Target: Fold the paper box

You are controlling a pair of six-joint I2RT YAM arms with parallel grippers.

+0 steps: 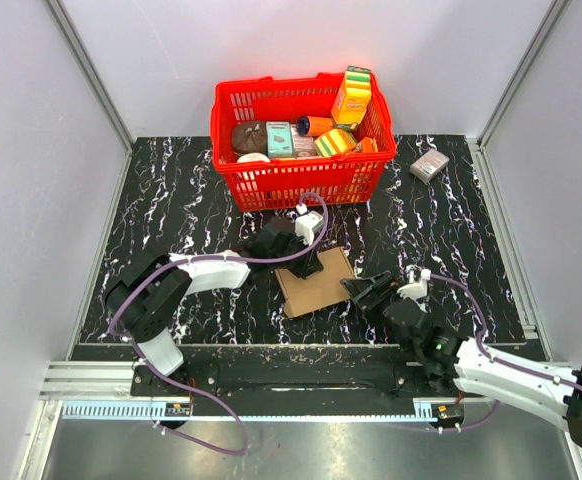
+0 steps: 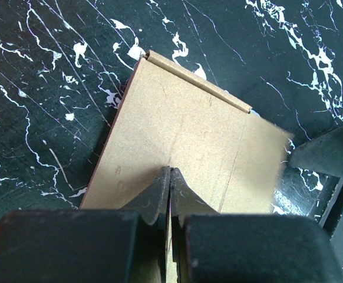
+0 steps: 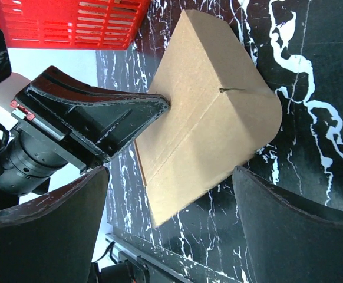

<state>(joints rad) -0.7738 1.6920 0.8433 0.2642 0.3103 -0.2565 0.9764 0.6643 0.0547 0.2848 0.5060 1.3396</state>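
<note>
The left end effector is closed, its tips pressing the far edge of the paper box. The right end effector hangs wide open just beside the box's right edge. The box lies flat and creased on the desk between the arms with no wall raised, so nearly all the folding looks left; its long axis runs roughly left-right.

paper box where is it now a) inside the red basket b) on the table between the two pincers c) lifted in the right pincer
b, the paper box lies on the table, the shut left pincer tip on it, the right pincer open beside it
</note>
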